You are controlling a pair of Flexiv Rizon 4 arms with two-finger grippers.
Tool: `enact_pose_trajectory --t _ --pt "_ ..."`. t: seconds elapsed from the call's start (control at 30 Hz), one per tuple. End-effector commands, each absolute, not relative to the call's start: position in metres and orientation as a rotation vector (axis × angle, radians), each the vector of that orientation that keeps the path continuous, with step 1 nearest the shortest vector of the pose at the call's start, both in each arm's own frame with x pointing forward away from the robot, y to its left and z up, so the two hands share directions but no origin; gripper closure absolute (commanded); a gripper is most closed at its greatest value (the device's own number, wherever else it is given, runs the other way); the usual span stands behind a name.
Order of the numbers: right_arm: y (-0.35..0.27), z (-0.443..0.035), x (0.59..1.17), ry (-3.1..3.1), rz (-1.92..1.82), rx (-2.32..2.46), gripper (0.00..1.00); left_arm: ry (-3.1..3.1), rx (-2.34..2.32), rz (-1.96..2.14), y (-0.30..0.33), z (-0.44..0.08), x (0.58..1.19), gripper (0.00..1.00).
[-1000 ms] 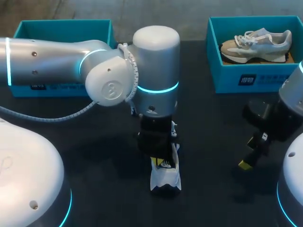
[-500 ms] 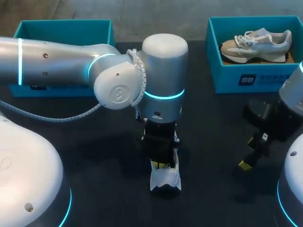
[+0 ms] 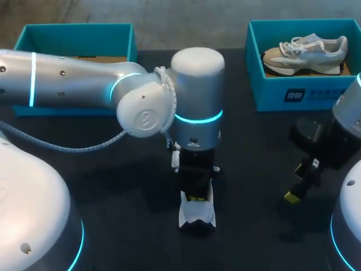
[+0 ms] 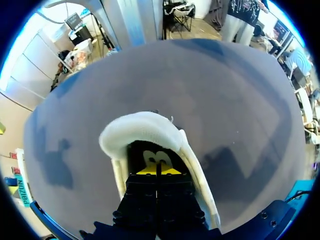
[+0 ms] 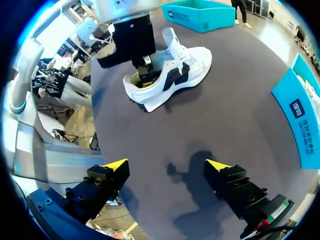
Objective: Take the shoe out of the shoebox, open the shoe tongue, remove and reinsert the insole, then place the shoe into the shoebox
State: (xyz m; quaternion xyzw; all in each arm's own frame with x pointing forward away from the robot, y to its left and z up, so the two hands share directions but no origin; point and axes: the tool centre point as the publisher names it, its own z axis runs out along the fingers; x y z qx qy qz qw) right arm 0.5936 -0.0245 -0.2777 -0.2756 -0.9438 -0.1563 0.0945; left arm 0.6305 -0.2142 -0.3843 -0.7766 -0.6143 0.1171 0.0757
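Sitting inside the shoe [image 3: 197, 213] on the tabletop [image 3: 254, 169], the left hand [image 4: 157, 169] is clenched; the right hand [image 5: 166, 164] hovers released.

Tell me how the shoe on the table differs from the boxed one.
The table shoe is white with black patches; the boxed shoe is beige and grey. The table shoe has the left pincer in its opening; the boxed shoe sits untouched in a teal shoebox. Both are laced sneakers.
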Motion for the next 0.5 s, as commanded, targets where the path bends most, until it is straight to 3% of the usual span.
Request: enact_pose_trajectory --t 0.03,0.5 --pt "-0.025 -0.279 0.591 -2.802 -0.466 -0.819 0.00 -1.845 -2.343 0.402 -0.201 -0.367 0.637 1.00" --pt "-0.025 -0.279 0.591 -2.802 -0.466 -0.819 0.00 -1.810 -2.257 0.438 -0.202 -0.359 0.624 1.00"
